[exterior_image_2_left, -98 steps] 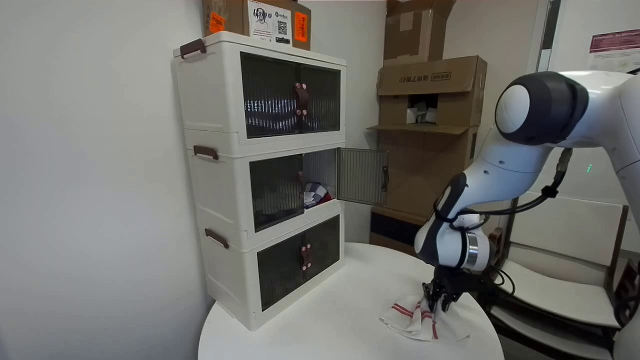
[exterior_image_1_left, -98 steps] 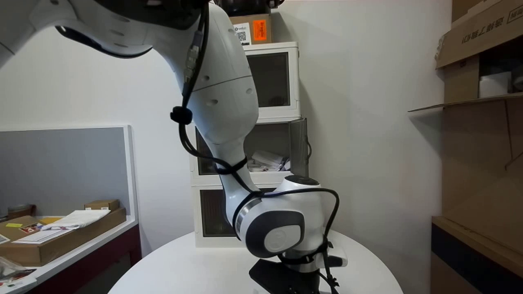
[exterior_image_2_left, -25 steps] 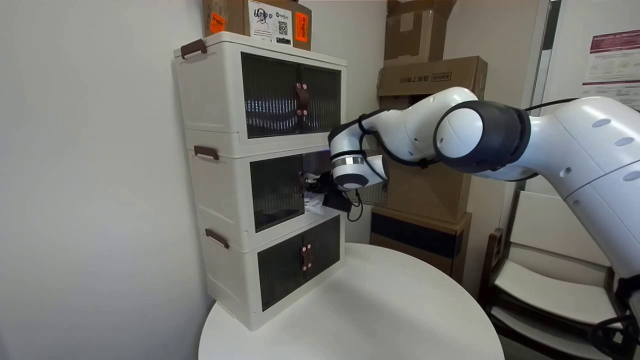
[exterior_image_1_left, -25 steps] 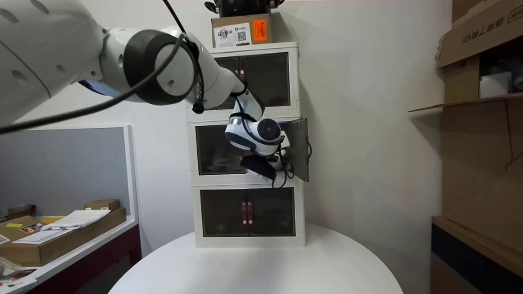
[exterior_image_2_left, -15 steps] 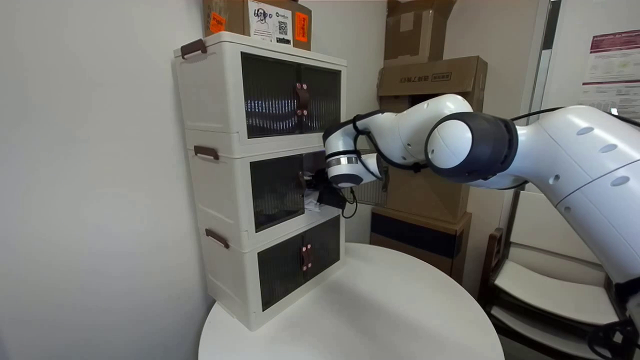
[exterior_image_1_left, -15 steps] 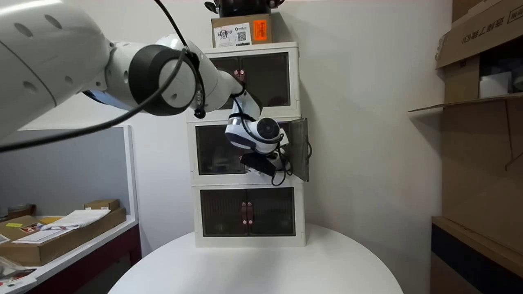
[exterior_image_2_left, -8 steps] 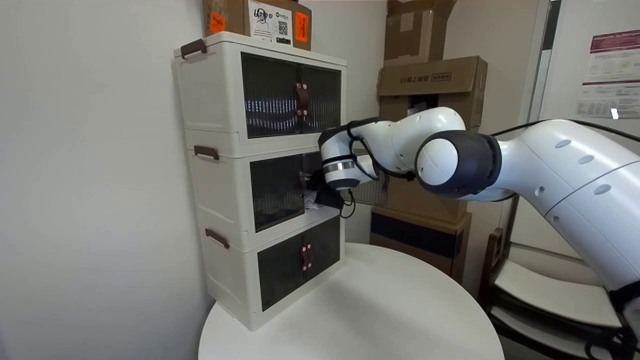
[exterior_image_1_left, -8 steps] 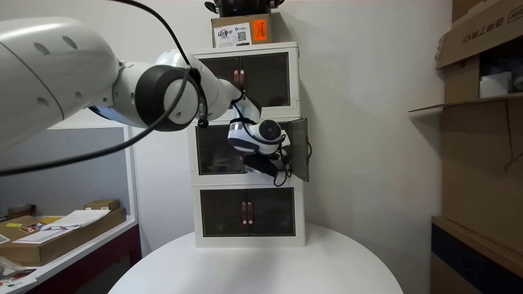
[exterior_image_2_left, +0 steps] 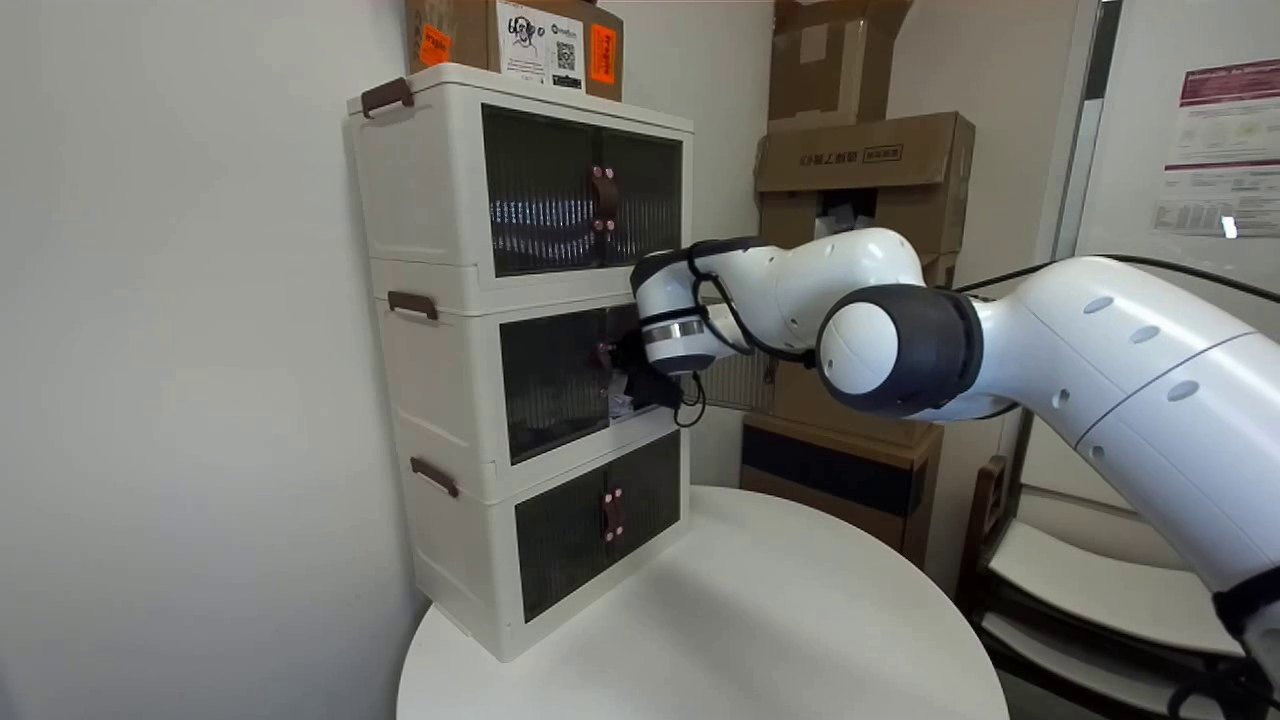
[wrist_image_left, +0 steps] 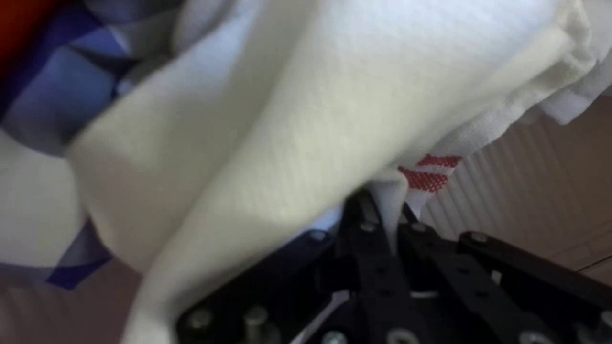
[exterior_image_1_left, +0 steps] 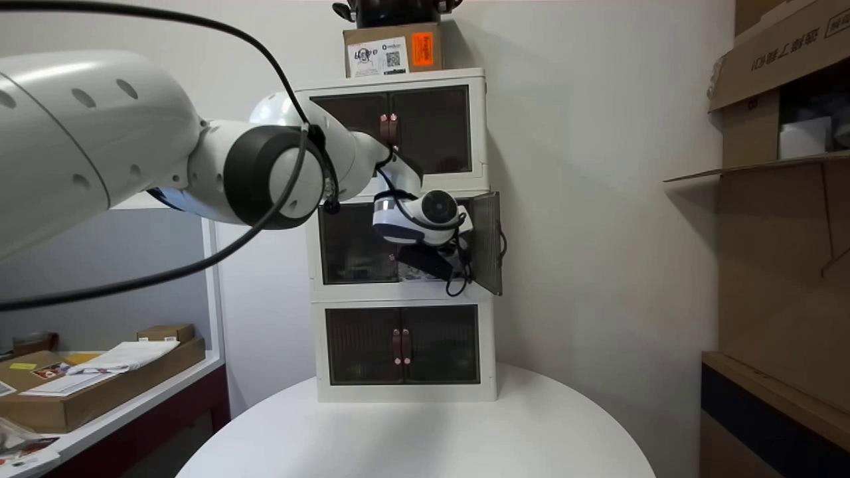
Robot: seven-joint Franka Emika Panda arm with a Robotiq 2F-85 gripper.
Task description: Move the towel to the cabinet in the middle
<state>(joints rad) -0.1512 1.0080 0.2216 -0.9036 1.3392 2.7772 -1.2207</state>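
The towel (wrist_image_left: 311,119) is white with red stripes and fills much of the wrist view. My gripper (wrist_image_left: 385,210) is shut on a fold of it. The gripper is inside the opening of the middle cabinet (exterior_image_1_left: 358,292), seen also in an exterior view (exterior_image_2_left: 440,370). Its right door (exterior_image_1_left: 486,242) stands open; its left door (exterior_image_2_left: 553,385) is shut. In the exterior views the wrist hides most of the gripper and towel; a pale bit of cloth shows at the opening. A blue-and-white checked cloth (wrist_image_left: 62,91) lies beside the towel.
Matching cabinets with shut doors stand above (exterior_image_1_left: 428,129) and below (exterior_image_1_left: 402,345). The stack stands on a round white table (exterior_image_2_left: 760,620). Cardboard boxes (exterior_image_2_left: 850,340) stand behind the open door. A red-orange thing (wrist_image_left: 19,28) shows at the wrist view's corner.
The towel has gone from the table into the middle cabinet in my gripper. Over the last second the wrist has moved slightly deeper into the opening, and the elbow has dropped.
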